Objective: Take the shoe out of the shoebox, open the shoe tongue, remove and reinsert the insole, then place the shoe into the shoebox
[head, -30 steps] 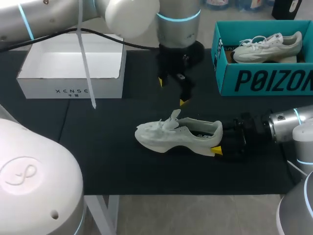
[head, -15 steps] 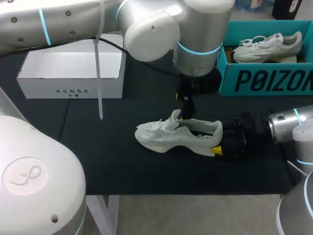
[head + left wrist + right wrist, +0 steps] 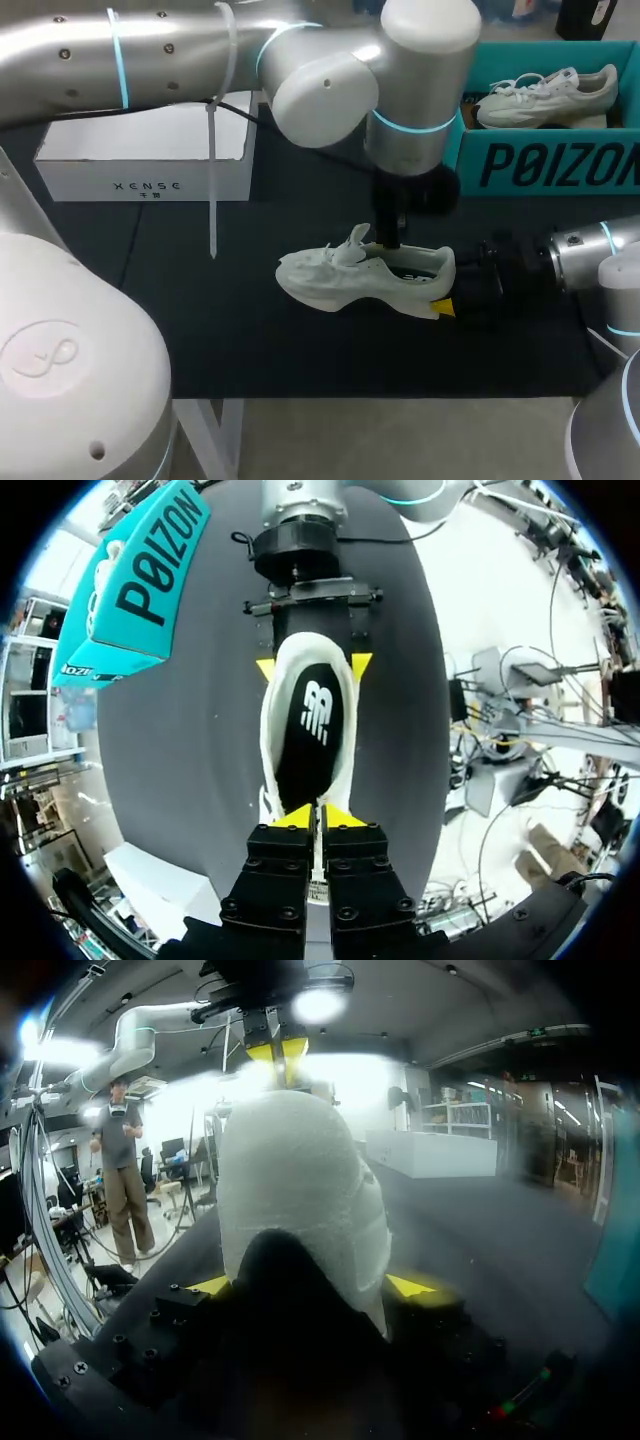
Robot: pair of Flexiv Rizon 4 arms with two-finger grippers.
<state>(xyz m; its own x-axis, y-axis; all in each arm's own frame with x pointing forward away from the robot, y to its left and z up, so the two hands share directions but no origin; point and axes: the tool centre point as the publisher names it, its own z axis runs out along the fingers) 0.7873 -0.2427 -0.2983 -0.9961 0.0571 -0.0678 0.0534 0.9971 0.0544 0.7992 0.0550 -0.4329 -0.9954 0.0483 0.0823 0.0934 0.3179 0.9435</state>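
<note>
Inspection of the bench [image 3: 250,340], which has a dark surface.

Item 1, shoe. One white shoe [image 3: 360,275] lies on the dark surface near the middle of the bench, outside both boxes. Its toe points toward the robot's left and its heel toward the right. The black insole [image 3: 310,730] is seated inside the shoe. The tongue [image 3: 356,240] stands up at the front of the opening.

Item 2, left arm [image 3: 200,50]. It enters from the left and reaches past the middle. The left end effector [image 3: 320,817] hangs directly above the shoe's opening at the tongue end. In the left wrist view its two yellow tips are drawn almost together, with a thin white strip, read as the tongue, pinched between them.

Item 3, right end effector [image 3: 312,667]. It sits low at the shoe's heel, level with the bench. One yellow tip presses each side of the heel, so it is closed on the shoe. The right wrist view confirms the heel fills the space between the fingers.

Item 4, boxes. An open white shoebox [image 3: 145,175] stands at the far left of the bench, well apart from the shoe. An open teal shoebox [image 3: 540,165] stands at the far right and contains a second white sneaker [image 3: 545,98] lying on its side.
</note>
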